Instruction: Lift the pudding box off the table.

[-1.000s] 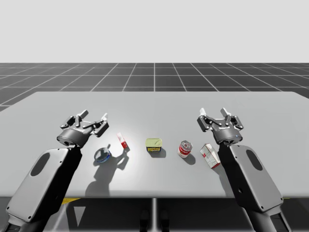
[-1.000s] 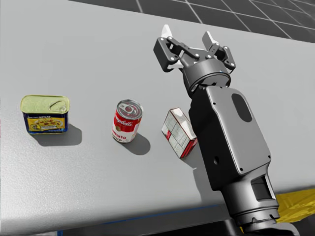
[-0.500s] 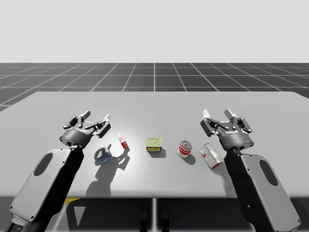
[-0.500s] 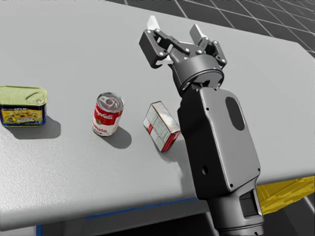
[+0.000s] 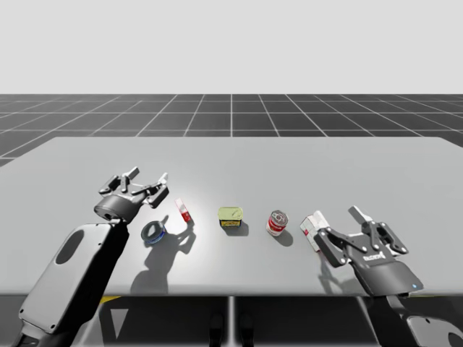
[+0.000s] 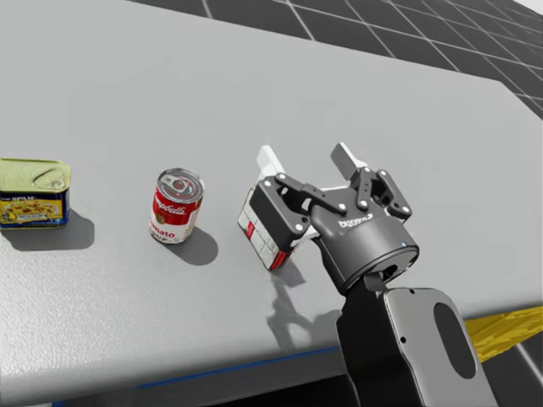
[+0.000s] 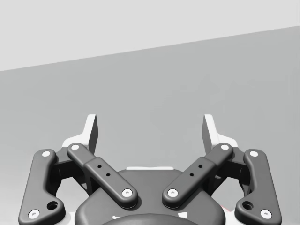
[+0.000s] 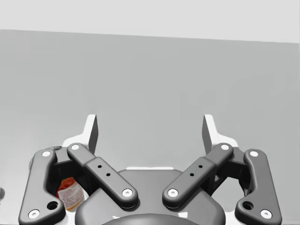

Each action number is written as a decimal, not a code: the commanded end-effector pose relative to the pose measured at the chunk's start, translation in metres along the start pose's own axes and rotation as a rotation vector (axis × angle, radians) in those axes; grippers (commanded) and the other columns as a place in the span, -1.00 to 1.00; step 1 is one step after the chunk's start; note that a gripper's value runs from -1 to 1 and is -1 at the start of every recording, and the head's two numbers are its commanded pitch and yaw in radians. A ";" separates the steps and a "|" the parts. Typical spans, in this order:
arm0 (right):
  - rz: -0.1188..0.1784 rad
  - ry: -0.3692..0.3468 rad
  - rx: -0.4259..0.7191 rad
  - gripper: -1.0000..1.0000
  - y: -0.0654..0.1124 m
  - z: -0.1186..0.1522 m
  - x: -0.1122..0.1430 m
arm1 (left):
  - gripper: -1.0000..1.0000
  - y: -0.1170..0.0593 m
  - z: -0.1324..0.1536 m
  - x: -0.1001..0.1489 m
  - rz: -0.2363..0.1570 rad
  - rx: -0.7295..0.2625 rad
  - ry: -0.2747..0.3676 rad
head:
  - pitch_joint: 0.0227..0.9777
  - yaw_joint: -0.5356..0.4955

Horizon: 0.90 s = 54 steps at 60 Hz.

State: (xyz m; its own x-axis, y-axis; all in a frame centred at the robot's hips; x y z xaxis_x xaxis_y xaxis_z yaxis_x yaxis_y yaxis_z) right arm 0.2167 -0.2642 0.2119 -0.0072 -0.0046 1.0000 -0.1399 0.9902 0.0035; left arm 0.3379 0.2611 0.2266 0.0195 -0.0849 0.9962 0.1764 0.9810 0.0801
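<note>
A red and white box (image 6: pixel 257 229) lies flat on the grey table (image 6: pixel 127 102), right of the red can (image 6: pixel 176 205). My right gripper (image 6: pixel 307 159) hovers open just above it. One finger reaches over the box and the other stands to its right. The high view shows the same box (image 5: pixel 311 228) against my right gripper (image 5: pixel 338 219) near the front edge. A smaller red box (image 5: pixel 183 210) stands by my open left gripper (image 5: pixel 148 176). In the wrist views my left gripper (image 7: pixel 150 131) and my right gripper (image 8: pixel 150 131) are open, the left one over bare table.
A green-lidded rectangular tin (image 5: pixel 231 216) sits mid-table, also at the head view's left (image 6: pixel 32 193). A blue round tin (image 5: pixel 153 232) lies beside my left forearm. The red can (image 8: pixel 70 194) peeks from under the right gripper's linkage. The table's front edge (image 6: pixel 212 369) is close.
My right arm has drawn back toward the front edge and dropped, bringing its open gripper over the red and white box. My head has turned. The left arm barely shifted.
</note>
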 end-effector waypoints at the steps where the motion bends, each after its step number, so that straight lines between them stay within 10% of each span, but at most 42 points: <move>1: -0.009 0.057 -0.017 -1.00 0.001 0.029 -0.026 | -1.00 -0.003 -0.001 -0.002 -0.002 -0.003 0.002 | 0.76 -0.84; 36: -0.030 0.210 -0.049 -1.00 -0.013 0.002 -0.103 | -1.00 -0.009 0.002 -0.002 -0.002 -0.009 -0.005 | 0.78 -0.79; 54: 0.026 0.244 -0.044 -0.88 -0.012 -0.018 -0.106 | -1.00 -0.009 0.003 -0.001 -0.001 -0.006 -0.006 | 0.77 -0.78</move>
State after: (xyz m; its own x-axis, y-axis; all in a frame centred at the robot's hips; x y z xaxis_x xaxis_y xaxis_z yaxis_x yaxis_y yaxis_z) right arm 0.2290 -0.2743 0.1100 0.2163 0.0202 0.9761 -0.0976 0.9952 0.0011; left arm 0.3335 0.2528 0.2243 0.0149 -0.0855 0.9962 0.1843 0.9795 0.0813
